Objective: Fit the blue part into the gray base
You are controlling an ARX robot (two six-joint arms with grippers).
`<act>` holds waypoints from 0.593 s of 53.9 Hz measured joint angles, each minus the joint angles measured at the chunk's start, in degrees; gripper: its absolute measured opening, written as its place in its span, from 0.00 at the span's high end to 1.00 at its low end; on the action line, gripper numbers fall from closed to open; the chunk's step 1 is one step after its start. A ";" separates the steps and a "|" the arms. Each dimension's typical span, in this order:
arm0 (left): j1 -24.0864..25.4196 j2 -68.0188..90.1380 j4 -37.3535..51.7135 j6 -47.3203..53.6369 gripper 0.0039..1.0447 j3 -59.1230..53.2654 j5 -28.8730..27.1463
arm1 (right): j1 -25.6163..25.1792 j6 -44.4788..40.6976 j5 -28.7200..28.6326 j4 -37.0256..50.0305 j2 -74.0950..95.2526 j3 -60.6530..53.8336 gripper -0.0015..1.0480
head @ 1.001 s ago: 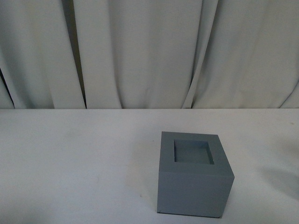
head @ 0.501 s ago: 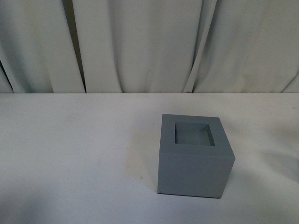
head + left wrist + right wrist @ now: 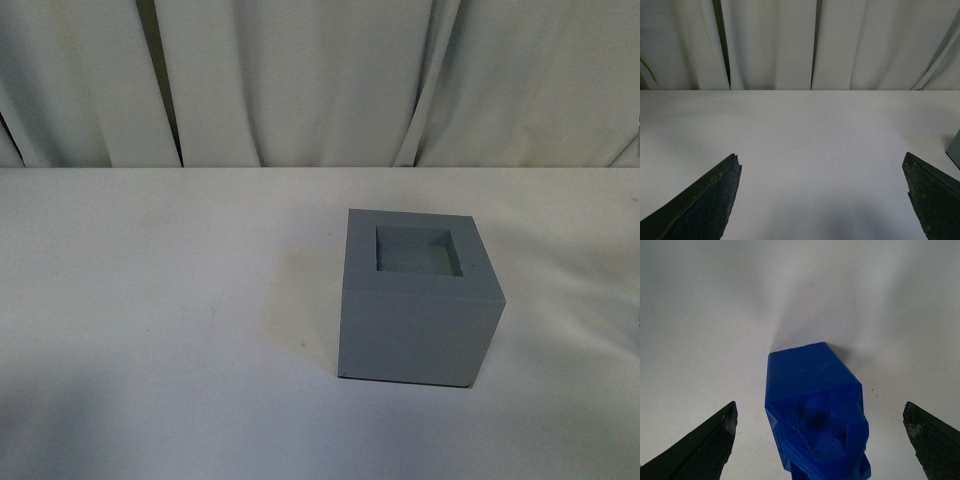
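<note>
The gray base (image 3: 417,300) stands on the white table (image 3: 150,300) right of centre in the front view, its square recess facing up and empty. A sliver of it shows at the edge of the left wrist view (image 3: 955,149). The blue part (image 3: 815,410) shows only in the right wrist view, standing on the table between the spread jaws of my right gripper (image 3: 820,415), with clear gaps to both fingers. My left gripper (image 3: 822,165) is open over bare table, empty. Neither gripper shows in the front view.
White curtains (image 3: 320,80) hang behind the table's far edge. The table is white, with a faint yellowish stain just left of the base.
In the front view the base and the table's far edge have slid upward in the picture, so the camera has tilted or moved; the base itself has not shifted on the table.
</note>
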 joint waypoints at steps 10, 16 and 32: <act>0.00 0.00 0.00 0.00 0.06 0.00 0.00 | 0.02 -0.04 1.25 0.68 1.27 -0.07 0.07; 0.00 0.00 0.00 0.00 0.06 0.00 0.00 | 0.00 -0.04 1.66 1.07 2.21 -0.07 0.07; 0.00 0.00 0.00 0.00 0.06 0.00 0.00 | 0.00 -0.07 1.84 1.40 3.10 -0.09 0.21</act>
